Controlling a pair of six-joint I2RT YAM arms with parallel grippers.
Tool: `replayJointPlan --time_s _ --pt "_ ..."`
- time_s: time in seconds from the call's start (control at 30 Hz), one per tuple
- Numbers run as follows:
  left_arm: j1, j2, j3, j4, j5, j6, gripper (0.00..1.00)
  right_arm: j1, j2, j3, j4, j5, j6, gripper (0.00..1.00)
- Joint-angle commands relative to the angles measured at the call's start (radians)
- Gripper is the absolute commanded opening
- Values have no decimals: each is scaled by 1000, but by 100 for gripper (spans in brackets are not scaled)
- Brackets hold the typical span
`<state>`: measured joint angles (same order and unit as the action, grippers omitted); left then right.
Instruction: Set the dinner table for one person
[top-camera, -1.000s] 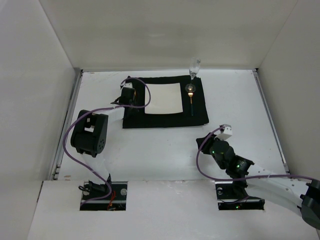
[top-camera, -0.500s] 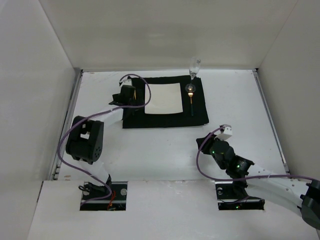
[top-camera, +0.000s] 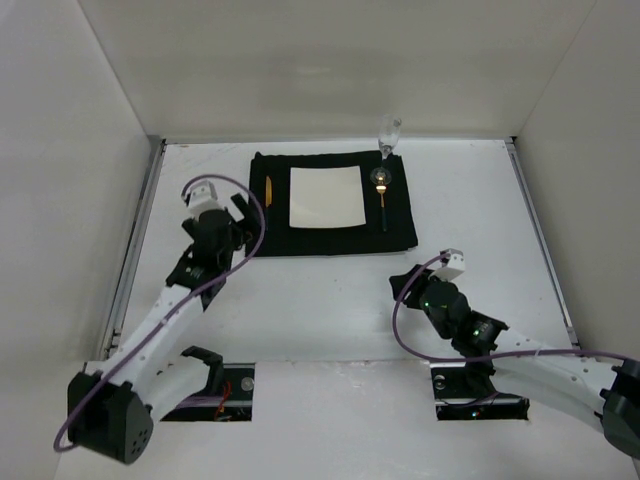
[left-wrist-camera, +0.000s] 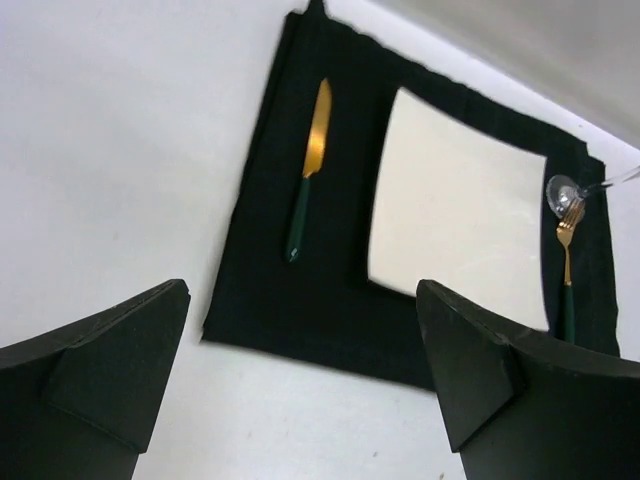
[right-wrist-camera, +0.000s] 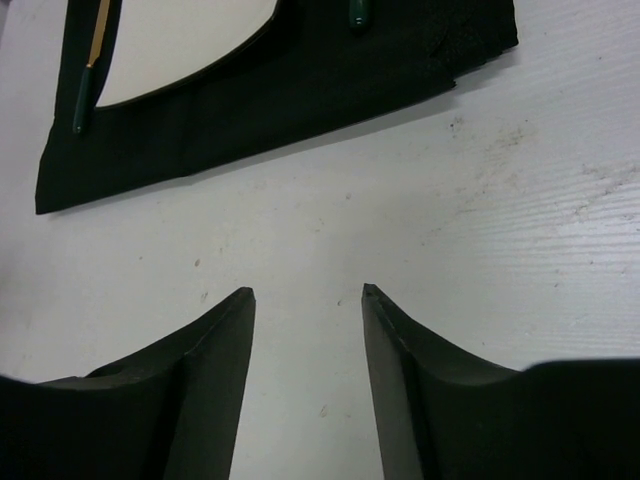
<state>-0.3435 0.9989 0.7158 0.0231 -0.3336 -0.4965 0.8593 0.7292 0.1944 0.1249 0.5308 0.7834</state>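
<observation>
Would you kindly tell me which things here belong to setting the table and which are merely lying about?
Belong to the job:
dinner table, black mat, white square plate, knife, fork, wine glass.

Not part of it:
white walls around the table; I see no stray loose item.

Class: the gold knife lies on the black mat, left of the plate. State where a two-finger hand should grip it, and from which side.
Probably the dark green handle of the knife, from straight above, closing across its narrow width: it lies flat on the black mat, and the handle looks thicker than the blade.
</observation>
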Motion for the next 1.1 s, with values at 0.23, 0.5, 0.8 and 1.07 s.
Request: replayJointPlan --time_s 0.23,0.5,0.8,1.07 --pt "102 -488 -407 -356 -44 -323 100 27 -5 -15 74 24 -4 73" --pt "127 -468 -423 -368 -30 -405 100 25 -30 -26 65 46 13 100" --pt "65 -477 -539 -191 -27 -427 100 22 61 16 44 49 27 100" --pt "36 -476 -572 -129 -25 -418 100 45 72 23 44 83 20 100"
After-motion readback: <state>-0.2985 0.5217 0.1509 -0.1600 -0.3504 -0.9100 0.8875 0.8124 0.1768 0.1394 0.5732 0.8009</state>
